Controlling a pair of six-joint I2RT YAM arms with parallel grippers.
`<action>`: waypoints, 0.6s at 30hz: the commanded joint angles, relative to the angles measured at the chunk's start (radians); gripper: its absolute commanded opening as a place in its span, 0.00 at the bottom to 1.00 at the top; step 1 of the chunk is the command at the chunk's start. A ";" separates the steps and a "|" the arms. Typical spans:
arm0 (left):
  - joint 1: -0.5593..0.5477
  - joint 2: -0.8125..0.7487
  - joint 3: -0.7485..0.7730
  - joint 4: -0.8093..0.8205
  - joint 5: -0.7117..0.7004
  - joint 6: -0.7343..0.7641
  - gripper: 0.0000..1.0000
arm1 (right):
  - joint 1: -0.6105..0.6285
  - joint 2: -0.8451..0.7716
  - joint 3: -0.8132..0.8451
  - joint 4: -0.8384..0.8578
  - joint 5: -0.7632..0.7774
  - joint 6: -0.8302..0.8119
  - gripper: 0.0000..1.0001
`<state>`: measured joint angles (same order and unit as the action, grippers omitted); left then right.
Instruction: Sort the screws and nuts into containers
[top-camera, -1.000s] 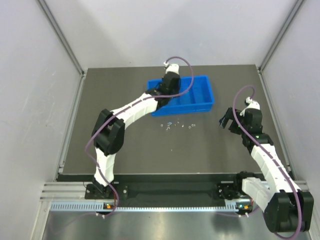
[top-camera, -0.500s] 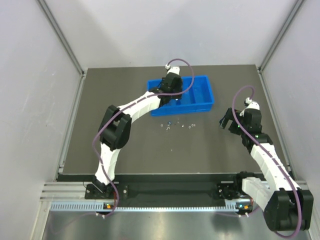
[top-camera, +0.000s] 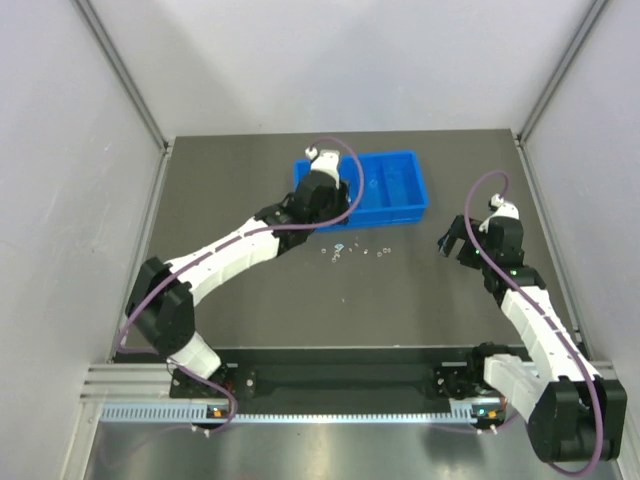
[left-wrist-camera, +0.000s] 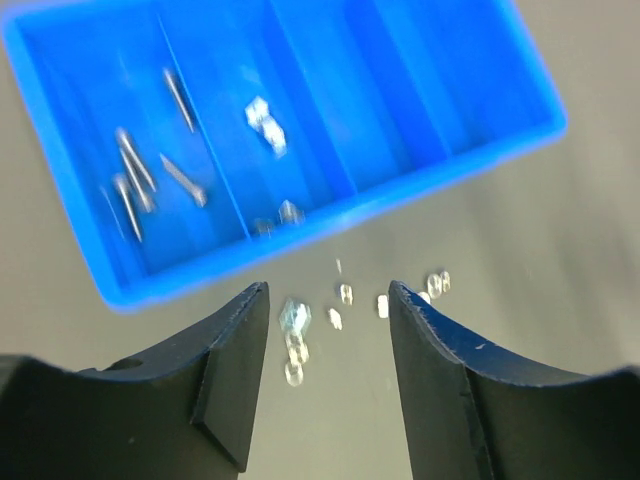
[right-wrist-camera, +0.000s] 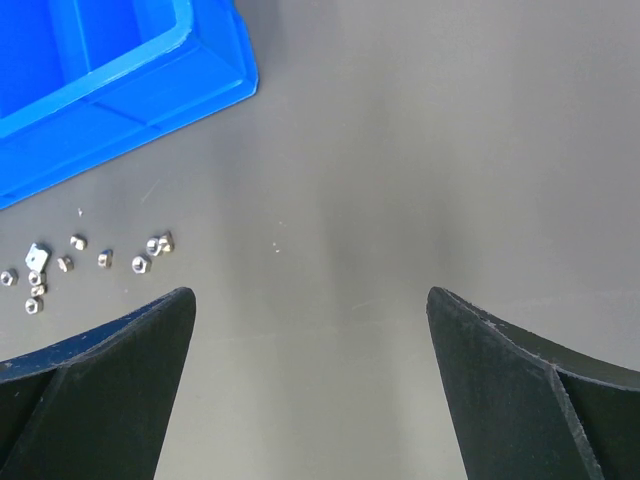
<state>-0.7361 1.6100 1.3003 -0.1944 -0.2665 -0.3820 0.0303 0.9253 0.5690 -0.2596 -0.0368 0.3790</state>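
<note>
Our left gripper (left-wrist-camera: 325, 375) stood released and empty, having drawn back from over the blue tray (left-wrist-camera: 190, 272) to its near edge, elbow (top-camera: 165, 308) swung low and left. We judged a piece delivered: screws (left-wrist-camera: 135, 180) lay in the end compartment, nuts (left-wrist-camera: 265, 122) next door, loose nuts (left-wrist-camera: 340, 300) waiting on the table (left-wrist-camera: 560, 300) just ahead. Our right gripper (right-wrist-camera: 310, 380) hovered spread wide, holding nothing

Top view: left arm (top-camera: 238, 247) hides blue tray's (top-camera: 395, 186) 9 o'clock end. Loose pieces (top-camera: 352, 248) too small to type. Left wrist view motion-blurred. Right wrist: tray cropped at 11 o'clock.
</note>
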 joint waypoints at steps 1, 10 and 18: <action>-0.025 -0.025 -0.108 -0.003 -0.028 -0.089 0.55 | 0.006 -0.011 0.000 0.046 -0.017 0.012 1.00; -0.088 0.074 -0.115 -0.039 -0.203 -0.320 0.54 | 0.006 -0.035 -0.006 0.031 -0.018 0.008 1.00; -0.094 0.218 -0.024 -0.053 -0.241 -0.373 0.58 | 0.005 -0.054 -0.012 0.022 -0.009 0.006 1.00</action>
<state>-0.8257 1.7935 1.2221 -0.2451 -0.4538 -0.6987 0.0303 0.8856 0.5533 -0.2554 -0.0498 0.3828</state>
